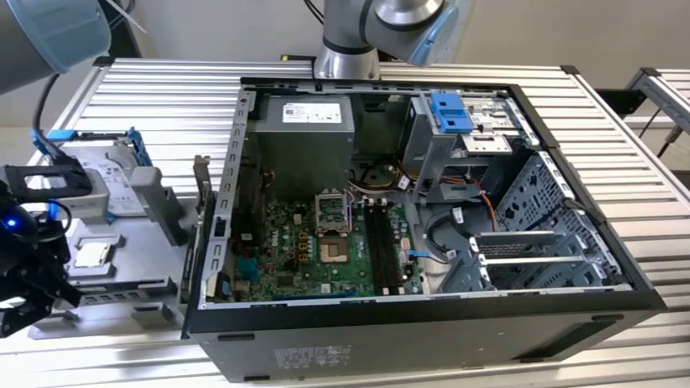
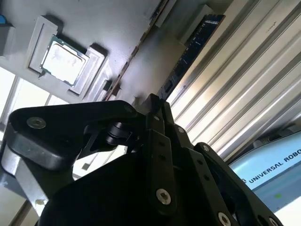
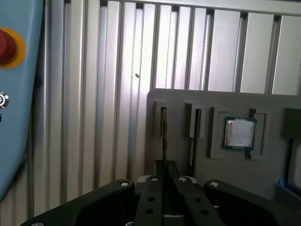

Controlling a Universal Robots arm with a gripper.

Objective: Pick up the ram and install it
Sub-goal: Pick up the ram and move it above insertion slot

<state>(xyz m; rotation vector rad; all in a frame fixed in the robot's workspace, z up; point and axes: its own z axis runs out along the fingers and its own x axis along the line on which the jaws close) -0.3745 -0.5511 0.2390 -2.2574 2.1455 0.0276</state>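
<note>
First wrist view: slim ram edge-on, lifted above tray; gripper jaws pinching it.

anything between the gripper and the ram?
Nothing visible. In the first wrist view the gripper lines up with the ram, which it holds above the gray tray, with no object between them. A second stick stands in the neighbouring slot, beside that line.

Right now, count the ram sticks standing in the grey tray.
1. Above the grey tray, one ram stick is held in the gripper; the other ram stick stands in the tray beside it, toward the square silver chip. The gripper may hide more.
</note>
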